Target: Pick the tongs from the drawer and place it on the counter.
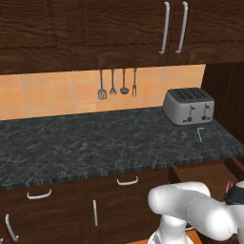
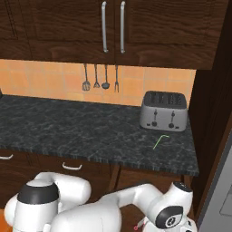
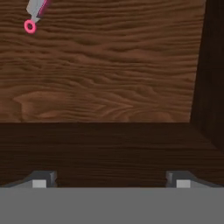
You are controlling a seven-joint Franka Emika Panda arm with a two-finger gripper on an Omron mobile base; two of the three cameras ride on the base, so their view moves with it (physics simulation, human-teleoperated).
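My gripper looks straight down into the open drawer. Its two fingertips stand wide apart and open, with nothing between them. The pink tongs lie on the drawer's wooden floor at the top left of the hand view, mostly cut off by the frame's edge, with a small pink ring at their end. They are well away from the fingers. In the left base view the drawer stands pulled out under the right end of the black marbled counter, and my hand hangs over it at the frame's right edge.
A silver toaster stands at the counter's right end, with a small green L-shaped outline in front of it. Several dark utensils hang on the tiled wall. The drawer's dark side wall rises on the right of the hand view.
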